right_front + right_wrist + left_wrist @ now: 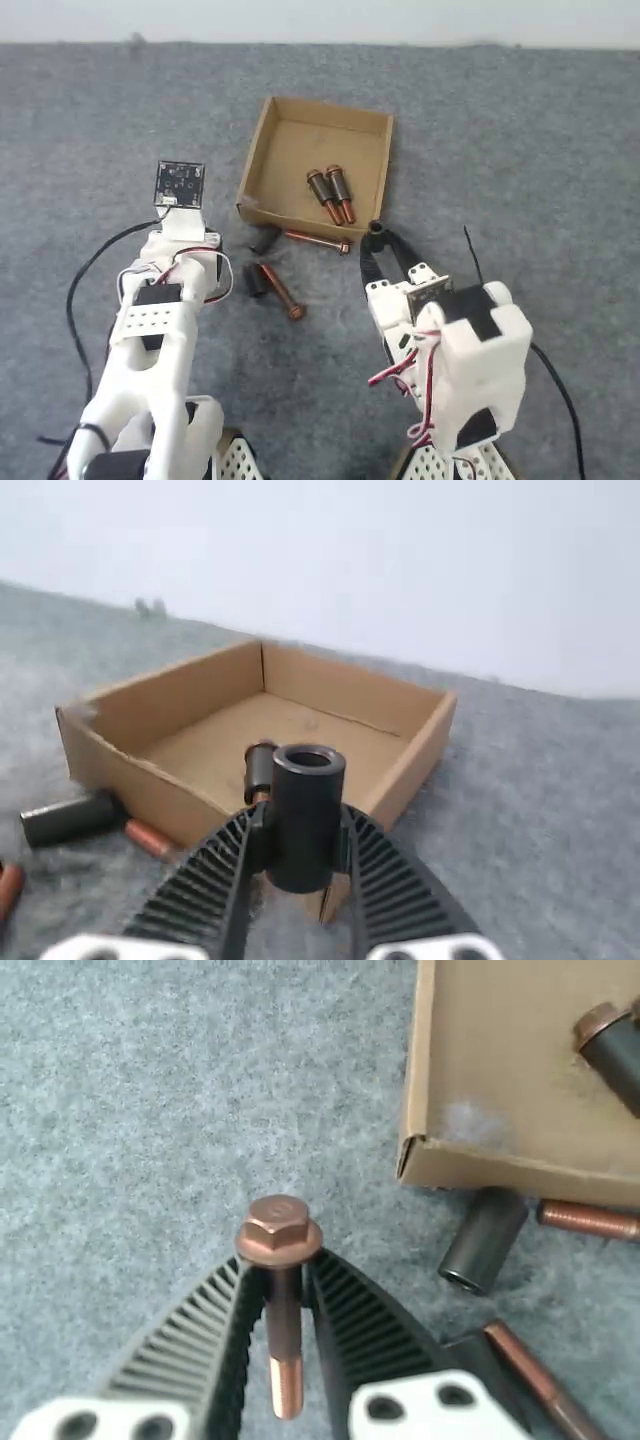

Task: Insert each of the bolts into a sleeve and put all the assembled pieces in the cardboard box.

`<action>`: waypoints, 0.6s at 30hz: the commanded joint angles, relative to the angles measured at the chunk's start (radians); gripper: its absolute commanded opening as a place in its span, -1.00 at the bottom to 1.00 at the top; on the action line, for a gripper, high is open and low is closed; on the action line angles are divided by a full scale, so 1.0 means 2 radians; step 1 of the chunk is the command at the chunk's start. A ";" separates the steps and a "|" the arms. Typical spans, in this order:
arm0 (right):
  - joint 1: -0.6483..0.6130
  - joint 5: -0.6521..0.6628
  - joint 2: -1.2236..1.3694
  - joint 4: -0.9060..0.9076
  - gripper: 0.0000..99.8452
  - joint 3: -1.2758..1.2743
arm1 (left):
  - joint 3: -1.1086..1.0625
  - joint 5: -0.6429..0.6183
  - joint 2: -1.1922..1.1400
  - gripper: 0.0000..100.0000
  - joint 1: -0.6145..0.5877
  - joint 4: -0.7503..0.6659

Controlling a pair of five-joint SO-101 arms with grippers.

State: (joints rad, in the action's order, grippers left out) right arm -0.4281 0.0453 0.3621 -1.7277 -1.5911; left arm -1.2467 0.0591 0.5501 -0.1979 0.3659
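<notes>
Left wrist view: the left gripper (pixel 283 1258) is clenched on a copper bolt (pixel 284 1310). The shank runs along the gap between the ribbed fingers (pixel 210 1330), the hex head stands just past the tips, and the threaded end points back toward the wrist. Grey carpet (pixel 150 1110) lies beyond the tips. Off to one side is a corner of the cardboard box (pixel 500 1165). Just outside its wall a loose sleeve (pixel 483 1240) lies on its side, with a second bolt (pixel 590 1218) just beside it.

In the right wrist view the right gripper (pixel 300 820) grasps a black sleeve (pixel 305 780). This sleeve stands upright between the fingers, open bore upward, in front of the box's near wall.

In the high view that gripper sits just off the box corner nearest its arm, and its sleeve is close to the wall. Two assembled pieces (pixel 333 195) lie side by side inside the box. On the carpet between the arms, nearer than the box, lies another sleeve (pixel 257 280) with a third bolt (pixel 285 295) against it. Whether that bolt is seated in it I cannot tell.
</notes>
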 commanded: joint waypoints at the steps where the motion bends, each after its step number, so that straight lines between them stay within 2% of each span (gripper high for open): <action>1: -0.038 0.006 -0.043 -0.015 -0.99 -0.018 | 0.016 -0.007 0.025 -0.98 0.000 -0.017; 6: -0.088 0.007 -0.043 -0.015 -0.99 -0.017 | 0.017 -0.007 0.025 -0.98 0.000 -0.039; 16: -0.089 0.005 -0.042 0.035 -0.99 0.014 | 0.019 -0.007 0.025 -0.98 0.004 -0.049; 18: -0.089 0.003 -0.042 0.035 -0.99 0.014 | 0.016 -0.008 0.025 -0.98 0.004 -0.072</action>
State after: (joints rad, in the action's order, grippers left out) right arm -0.5953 0.0453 0.3237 -1.6602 -1.5896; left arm -1.2467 0.0591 0.5501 -0.1979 0.2923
